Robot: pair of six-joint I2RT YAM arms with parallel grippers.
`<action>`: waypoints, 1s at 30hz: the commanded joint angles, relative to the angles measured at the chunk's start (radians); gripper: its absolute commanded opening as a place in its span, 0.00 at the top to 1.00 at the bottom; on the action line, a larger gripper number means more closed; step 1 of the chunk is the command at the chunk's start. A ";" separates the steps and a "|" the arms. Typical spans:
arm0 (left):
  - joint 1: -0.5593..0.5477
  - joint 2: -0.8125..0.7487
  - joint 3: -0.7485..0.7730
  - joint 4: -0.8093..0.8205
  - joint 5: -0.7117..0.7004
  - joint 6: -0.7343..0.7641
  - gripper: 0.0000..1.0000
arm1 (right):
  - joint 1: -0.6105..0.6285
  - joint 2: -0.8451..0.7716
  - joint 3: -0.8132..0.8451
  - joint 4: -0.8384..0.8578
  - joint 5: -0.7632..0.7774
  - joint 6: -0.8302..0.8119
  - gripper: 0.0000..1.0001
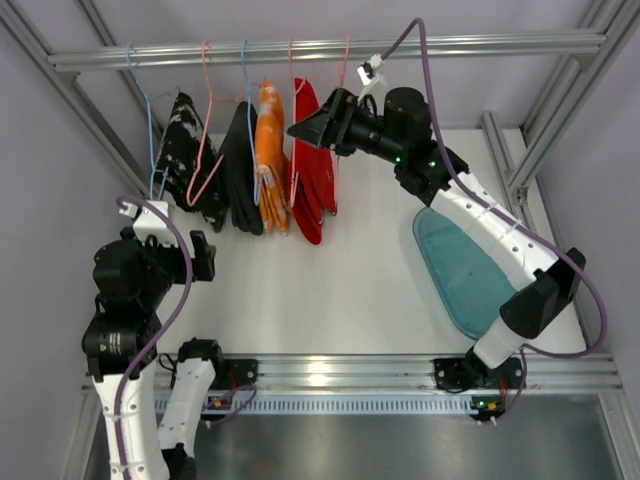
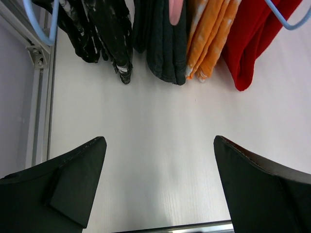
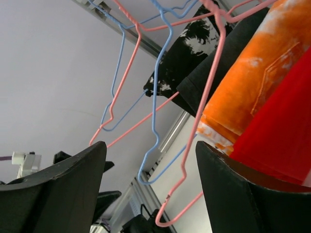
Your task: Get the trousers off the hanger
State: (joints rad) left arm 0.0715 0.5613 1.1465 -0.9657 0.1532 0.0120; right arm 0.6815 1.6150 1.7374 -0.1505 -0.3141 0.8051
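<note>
Red trousers (image 1: 312, 190): hang lengthwise from the rail (image 1: 450, 45); right gripper (image 1: 300, 130) nearer, at their upper end, jaws apart, empty; left gripper (image 2: 159, 141) wide, well apart.

The red trousers (image 1: 310, 170) are soft, matt cloth. The orange trousers (image 1: 270, 140) are similar cloth with blotchy white marks and stitched seams. The dark garment (image 1: 240, 165) and the black-and-white garment (image 1: 185, 150) are matt fabric too. The pink hanger (image 3: 194, 126) and blue hanger (image 3: 155, 97) are thin wire with a smooth coloured coating. The rail (image 1: 330, 48) is bare brushed metal with a dull sheen. The table (image 1: 330, 290) is white, smooth and matt. The tray (image 1: 465, 275) is glossy, translucent teal plastic. The left end effector (image 2: 159, 139) and right end effector (image 3: 150, 144) are matt black plastic, scuffed at the edges.
</note>
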 commanded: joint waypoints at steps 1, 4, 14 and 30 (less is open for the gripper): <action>0.002 -0.030 -0.008 -0.024 0.060 0.066 0.01 | 0.046 0.026 0.056 0.063 0.055 0.058 0.26; 0.001 -0.044 -0.008 -0.024 0.072 0.063 0.02 | 0.064 0.062 0.066 0.081 0.073 0.101 0.30; 0.002 -0.028 0.022 -0.025 0.063 0.054 0.01 | 0.087 0.164 0.143 -0.017 0.231 0.121 0.39; 0.005 0.009 0.041 -0.022 0.089 0.032 0.01 | 0.084 0.204 0.100 0.259 0.136 0.233 0.67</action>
State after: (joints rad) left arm 0.0715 0.5556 1.1458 -0.9985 0.2249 0.0513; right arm 0.7525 1.8156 1.8267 -0.0441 -0.1436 0.9848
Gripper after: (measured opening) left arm 0.985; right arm 0.338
